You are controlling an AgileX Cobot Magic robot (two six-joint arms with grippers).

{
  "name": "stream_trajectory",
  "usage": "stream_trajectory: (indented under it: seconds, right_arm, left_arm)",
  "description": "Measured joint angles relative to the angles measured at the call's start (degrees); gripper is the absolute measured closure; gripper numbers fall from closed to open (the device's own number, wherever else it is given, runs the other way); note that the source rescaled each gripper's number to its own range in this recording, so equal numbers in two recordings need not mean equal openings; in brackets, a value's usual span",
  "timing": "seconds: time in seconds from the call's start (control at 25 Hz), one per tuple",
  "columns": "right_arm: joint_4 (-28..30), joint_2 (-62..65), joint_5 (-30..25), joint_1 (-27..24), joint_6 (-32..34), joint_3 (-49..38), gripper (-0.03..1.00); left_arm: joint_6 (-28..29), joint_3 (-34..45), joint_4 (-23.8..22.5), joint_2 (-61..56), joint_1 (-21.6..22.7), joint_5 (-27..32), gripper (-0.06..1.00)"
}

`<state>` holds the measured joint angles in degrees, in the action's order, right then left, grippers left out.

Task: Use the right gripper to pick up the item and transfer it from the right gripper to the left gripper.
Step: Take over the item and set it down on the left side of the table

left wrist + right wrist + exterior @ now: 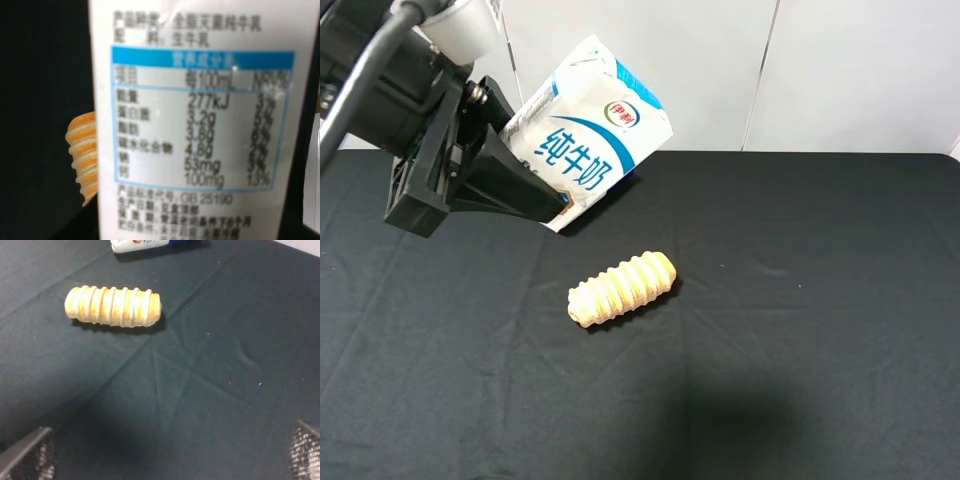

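Note:
The white milk carton (590, 130) with blue lettering hangs tilted above the black cloth at the back left, top edge pointing up and right. My left gripper (545, 190) is shut on its lower part. In the left wrist view the carton's nutrition panel (200, 125) fills the frame. My right gripper (165, 455) is open and empty above the cloth; only its two fingertips (27, 455) show at the frame's corners. It is out of the exterior view.
A ridged orange-tan bread-like roll (622, 288) lies mid-table, below the held carton; it also shows in both wrist views (84, 160) (113, 306). The held carton shows cut off beyond the roll in the right wrist view. Black cloth (800, 330) covers the table.

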<state>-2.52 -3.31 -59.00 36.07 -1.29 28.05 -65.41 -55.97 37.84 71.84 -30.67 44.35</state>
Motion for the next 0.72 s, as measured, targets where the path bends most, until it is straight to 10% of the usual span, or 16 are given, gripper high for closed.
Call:
stream_trajectory:
  seconds: [0.72]
  right_arm:
    - [0.17,0.97,0.11,-24.31,0.19,0.0,-0.02]
  left_arm:
    - [0.0,0.0,0.0,0.0,0.0,-0.13,0.94]
